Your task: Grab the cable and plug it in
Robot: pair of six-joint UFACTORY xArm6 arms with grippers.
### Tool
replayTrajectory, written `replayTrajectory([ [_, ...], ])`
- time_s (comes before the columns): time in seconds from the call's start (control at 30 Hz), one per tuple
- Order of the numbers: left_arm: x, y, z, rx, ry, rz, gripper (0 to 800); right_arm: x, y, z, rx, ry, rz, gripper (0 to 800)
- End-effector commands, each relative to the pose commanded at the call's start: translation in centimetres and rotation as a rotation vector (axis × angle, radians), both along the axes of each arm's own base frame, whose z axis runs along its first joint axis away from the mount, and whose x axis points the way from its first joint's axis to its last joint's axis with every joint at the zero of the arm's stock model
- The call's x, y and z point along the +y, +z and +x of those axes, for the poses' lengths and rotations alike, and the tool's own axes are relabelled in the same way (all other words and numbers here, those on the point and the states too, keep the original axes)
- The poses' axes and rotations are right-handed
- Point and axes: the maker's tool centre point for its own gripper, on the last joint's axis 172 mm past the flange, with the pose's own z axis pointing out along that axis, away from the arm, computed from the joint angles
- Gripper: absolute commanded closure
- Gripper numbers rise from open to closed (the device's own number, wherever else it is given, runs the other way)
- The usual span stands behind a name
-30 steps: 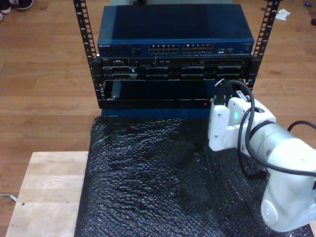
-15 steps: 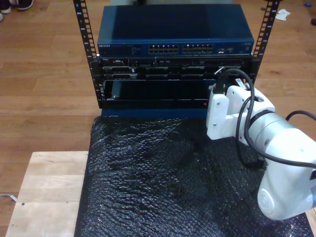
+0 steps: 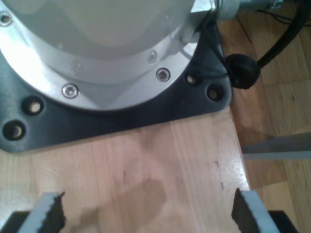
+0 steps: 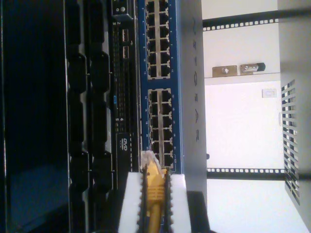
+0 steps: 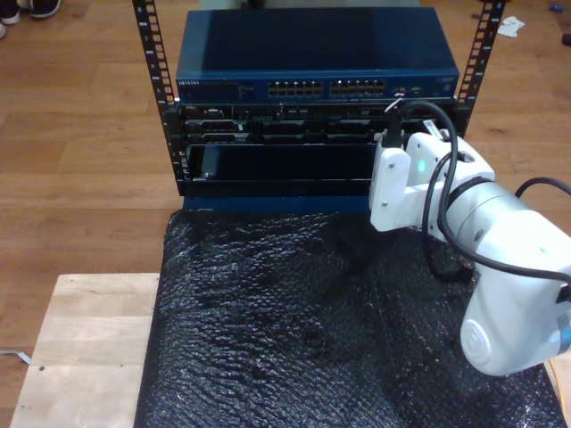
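The yellow cable [image 4: 153, 199] runs between the white fingers [image 4: 129, 204] of my second gripper [image 4: 154, 182], which is shut on it. Its clear clip plug [image 4: 147, 158] sticks out past the fingertips, just short of the port rows [image 4: 160, 126] on the blue network switch [image 4: 190, 87]. In the exterior view my second arm [image 5: 419, 183] reaches from the view's right to the rack front, near the right end of the switch [image 5: 317, 62]. My first gripper [image 3: 148, 213] is open over a bare wooden tabletop [image 3: 160, 160], nothing between its pads.
Black server units [image 5: 303, 125] sit under the switch in a metal rack [image 5: 153, 71]. Black bubble wrap [image 5: 294, 321] covers the table in front, with bare wood [image 5: 80, 348] at the exterior view's left. An arm's round base and black plate [image 3: 121, 111] stand close to my first gripper.
My second arm has moved up and toward the rack front in the exterior view, bringing its gripper closer to the switch's right end.
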Motion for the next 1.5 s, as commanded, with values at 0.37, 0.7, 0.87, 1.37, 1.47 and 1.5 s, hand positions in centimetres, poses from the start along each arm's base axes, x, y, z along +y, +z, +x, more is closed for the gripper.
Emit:
replayTrajectory([
  [0.37, 0.0, 0.0, 0.0, 0.0, 0.0, 0.0, 0, 0.2, 1.0, 0.7, -0.079, 0.017, -0.049, 800],
  [0.7, 0.0, 0.0, 0.0, 0.0, 0.0, 0.0, 0, 0.5, 0.4, 1.7, -0.088, 0.014, -0.036, 800],
  [0.87, 0.0, 0.0, 0.0, 0.0, 0.0, 0.0, 0, 0.8, 0.7, 3.4, -0.108, 0.012, -0.022, 800],
  [1.37, 0.0, 0.0, 0.0, 0.0, 0.0, 0.0, 0, 1.0, 1.7, 3.1, -0.269, 0.016, 0.03, 800],
  [1.47, 0.0, 0.0, 0.0, 0.0, 0.0, 0.0, 0, 0.9, 1.0, 3.3, -0.275, 0.012, 0.031, 800],
  [1.5, 0.0, 0.0, 0.0, 0.0, 0.0, 0.0, 0, 1.0, 0.7, 3.5, -0.278, 0.011, 0.031, 800],
])
